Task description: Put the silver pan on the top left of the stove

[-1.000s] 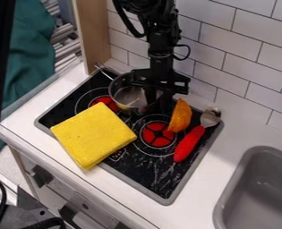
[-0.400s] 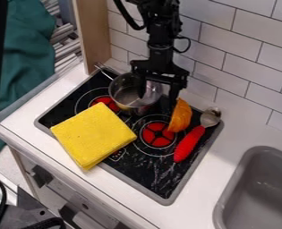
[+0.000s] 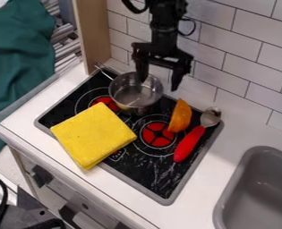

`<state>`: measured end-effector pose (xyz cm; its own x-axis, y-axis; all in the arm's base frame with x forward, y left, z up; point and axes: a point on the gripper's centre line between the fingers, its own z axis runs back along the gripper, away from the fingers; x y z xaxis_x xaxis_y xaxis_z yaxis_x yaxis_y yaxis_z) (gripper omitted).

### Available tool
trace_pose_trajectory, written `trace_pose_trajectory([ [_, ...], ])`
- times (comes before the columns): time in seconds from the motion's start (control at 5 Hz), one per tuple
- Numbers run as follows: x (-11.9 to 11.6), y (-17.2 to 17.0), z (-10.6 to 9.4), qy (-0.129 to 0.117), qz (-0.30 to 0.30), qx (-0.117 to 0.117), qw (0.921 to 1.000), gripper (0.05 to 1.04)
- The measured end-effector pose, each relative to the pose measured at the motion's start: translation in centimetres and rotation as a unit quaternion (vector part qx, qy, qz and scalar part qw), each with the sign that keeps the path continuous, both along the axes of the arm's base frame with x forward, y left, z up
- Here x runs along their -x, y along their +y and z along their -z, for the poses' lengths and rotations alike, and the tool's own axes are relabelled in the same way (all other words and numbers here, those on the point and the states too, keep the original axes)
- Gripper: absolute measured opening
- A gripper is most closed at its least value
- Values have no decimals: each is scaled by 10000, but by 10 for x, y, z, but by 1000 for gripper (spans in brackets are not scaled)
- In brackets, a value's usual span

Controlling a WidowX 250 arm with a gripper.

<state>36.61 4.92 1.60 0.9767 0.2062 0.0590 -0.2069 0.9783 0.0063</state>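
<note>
My gripper hangs open above the back of the stove, its two fingers spread apart. One finger stands over the right part of the silver pan, the other to the right of the pan, with nothing held between them. The pan rests upright at the back of the black stove, its thin handle pointing to the upper left, toward the wooden panel. A red burner lies just left of the pan, partly covered by the yellow cloth.
A folded yellow cloth covers the stove's front left and overhangs its edge. Right of the pan are an orange wedge-shaped toy and a spoon with a red handle. A wooden panel rises behind left; a grey sink is at right.
The gripper has risen out of and away from the pan, and its fingers now show spread. The pan has stayed in place. The green cloth at the left edge is now in fuller view.
</note>
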Motion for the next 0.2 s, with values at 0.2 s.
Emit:
trace_pose_trajectory([
  [0.2,3,-5,-9,-48,94,76,9999,1001],
])
